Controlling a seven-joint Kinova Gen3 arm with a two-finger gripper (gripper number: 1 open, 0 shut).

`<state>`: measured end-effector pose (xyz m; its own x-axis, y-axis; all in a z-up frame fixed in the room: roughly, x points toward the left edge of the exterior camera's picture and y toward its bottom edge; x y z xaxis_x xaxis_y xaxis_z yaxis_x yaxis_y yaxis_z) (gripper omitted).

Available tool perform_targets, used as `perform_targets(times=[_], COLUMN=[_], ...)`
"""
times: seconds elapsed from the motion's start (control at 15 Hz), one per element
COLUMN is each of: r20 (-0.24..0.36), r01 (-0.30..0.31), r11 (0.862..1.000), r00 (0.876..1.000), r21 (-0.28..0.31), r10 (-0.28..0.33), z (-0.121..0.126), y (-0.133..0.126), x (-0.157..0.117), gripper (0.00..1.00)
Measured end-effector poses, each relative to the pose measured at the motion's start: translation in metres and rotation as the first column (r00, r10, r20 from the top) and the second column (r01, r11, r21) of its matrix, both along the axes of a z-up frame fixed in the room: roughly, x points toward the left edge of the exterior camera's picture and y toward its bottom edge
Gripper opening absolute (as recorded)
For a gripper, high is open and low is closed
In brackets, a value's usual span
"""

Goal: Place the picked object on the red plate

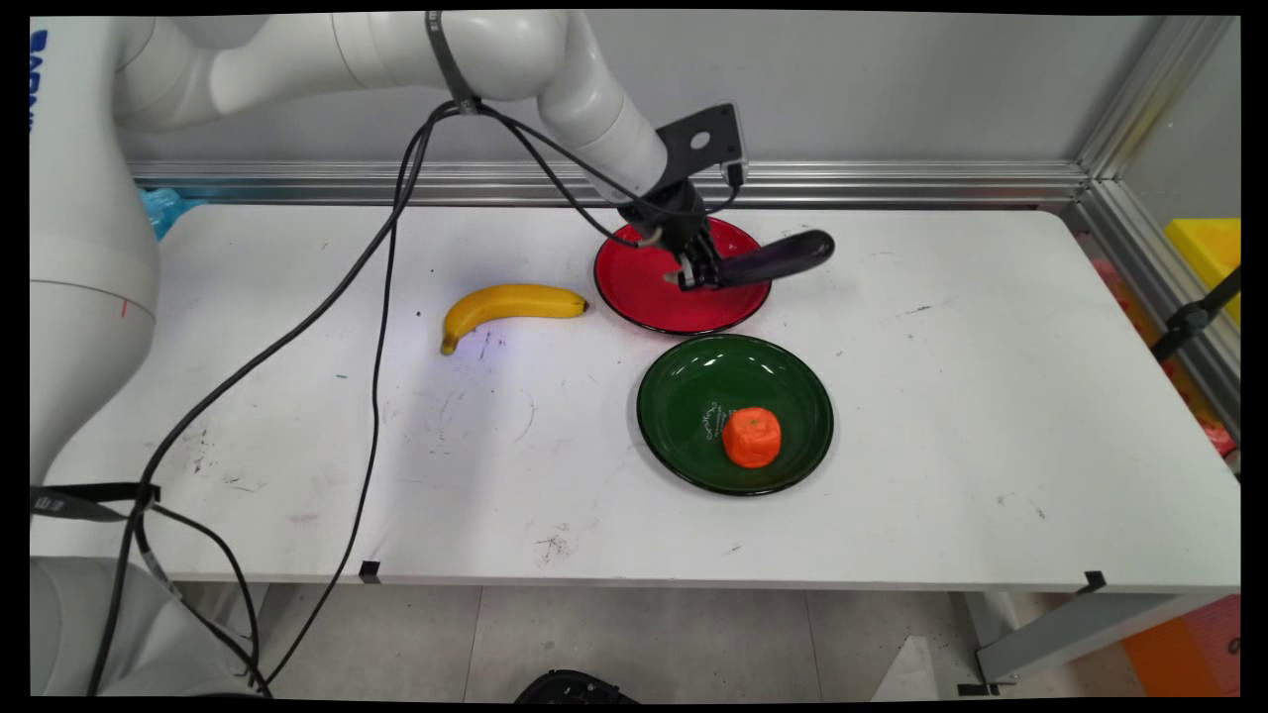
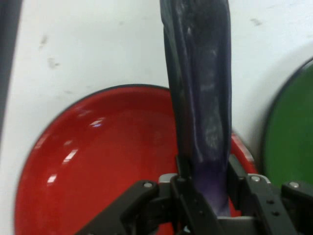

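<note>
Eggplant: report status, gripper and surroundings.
Gripper shut on eggplant, fingers at its end, over red plate. Green plate with orange fruit beside; banana apart.

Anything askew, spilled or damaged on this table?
Nothing spilled or broken. The gripper is shut on a dark purple eggplant, which sticks out past the red plate's rim. The banana lies on the table; the orange fruit sits in the green plate.
</note>
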<state>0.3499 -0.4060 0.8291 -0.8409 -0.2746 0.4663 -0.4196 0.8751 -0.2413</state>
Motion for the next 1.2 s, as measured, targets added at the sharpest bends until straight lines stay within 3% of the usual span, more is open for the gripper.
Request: perform_targets(times=[0.53,1.2], r20=[0.03,0.099], r01=[-0.011,0.004], r11=[0.999,1.0], r00=[0.999,0.995], r21=[-0.03,0.014], r10=[0.011,-0.006], z=[-0.012,-0.019], y=[-0.038,-0.061], x=[0.025,0.059], gripper=[0.0,0.0])
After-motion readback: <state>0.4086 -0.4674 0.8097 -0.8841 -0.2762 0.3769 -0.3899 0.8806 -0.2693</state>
